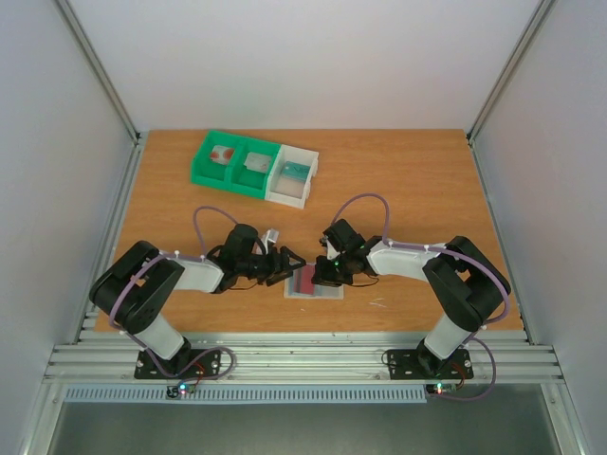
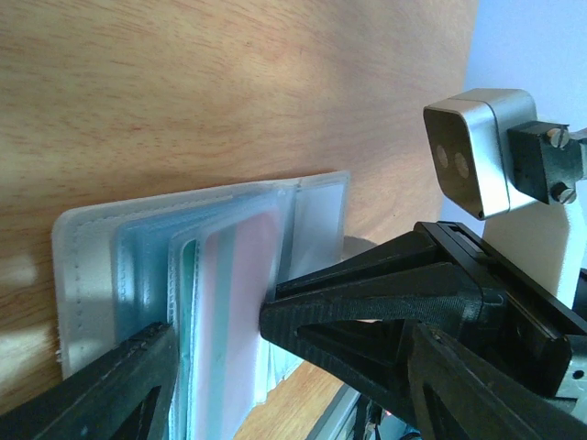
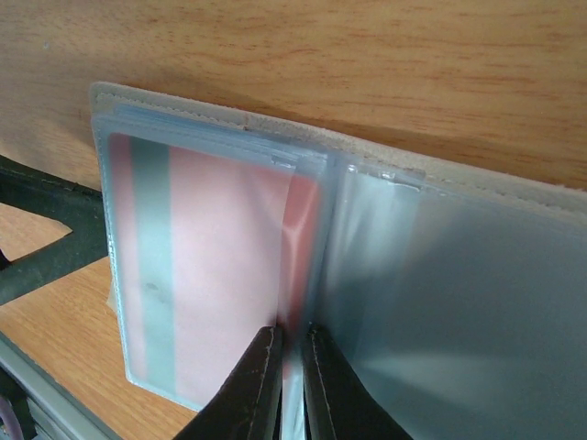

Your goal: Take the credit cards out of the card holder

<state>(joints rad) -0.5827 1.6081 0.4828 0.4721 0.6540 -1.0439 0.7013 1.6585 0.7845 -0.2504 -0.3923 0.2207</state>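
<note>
The card holder (image 1: 327, 289), a pale translucent sleeve, lies open on the table between both arms. In the right wrist view a dark red credit card (image 3: 220, 275) shows through its left panel (image 3: 119, 183), one bare red edge by the fold. My right gripper (image 3: 292, 353) is shut on that edge. The left gripper (image 2: 218, 330) stands open across the holder's (image 2: 92, 275) other end, one fingertip (image 2: 275, 321) by the panel's outer edge. A white card with red marks (image 1: 222, 154) lies in the tray.
A green-and-white compartment tray (image 1: 211, 175) stands at the back left, with flat items in its three sections. Metal rails run along the near table edge (image 1: 303, 355), and white walls close in both sides.
</note>
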